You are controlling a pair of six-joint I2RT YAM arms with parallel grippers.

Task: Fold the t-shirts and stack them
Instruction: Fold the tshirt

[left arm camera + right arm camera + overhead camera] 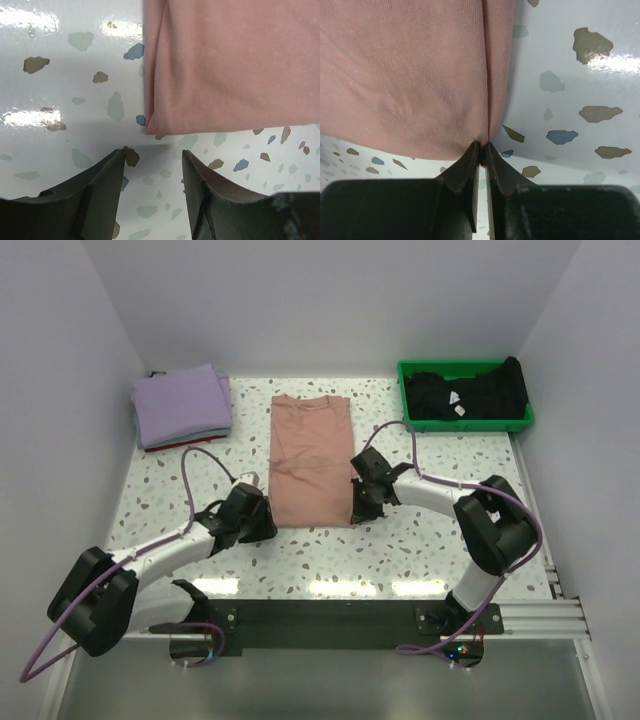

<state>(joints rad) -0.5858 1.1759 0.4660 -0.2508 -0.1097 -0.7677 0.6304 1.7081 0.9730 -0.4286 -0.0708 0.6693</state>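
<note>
Here, one soft salmon-pink t-shirt (310, 460) lies flat in the middle of the speckled terrazzo table (400, 550), folded into a long narrow strip with its collar at the far end. There are two grippers, both at the near end of that shirt. The right gripper (358, 508) sits at the near-right corner, and the right wrist view shows its dark jaws pinched together on a raised crease of the pink cloth (420, 75), the fabric gathered right at the tips (481, 147). The left gripper (266, 520) is just beside the near-left corner; in the left wrist view its jaws (152, 160) stand moderately apart over bare tabletop, holding nothing, with the shirt's corner (225, 65) just beyond them and apart from them. Far to the left of the pink shirt rests one folded lavender cloth t-shirt (182, 402) on top of a small pile, thin teal and red edges (175, 443) showing beneath it. Far to its right stands one green rectangular plastic tray (465, 426) holding crumpled black cloth (480, 388) with a small white tag (455, 400); how many garments it contains cannot be told. Nothing lies between the pink shirt and either pile.
</note>
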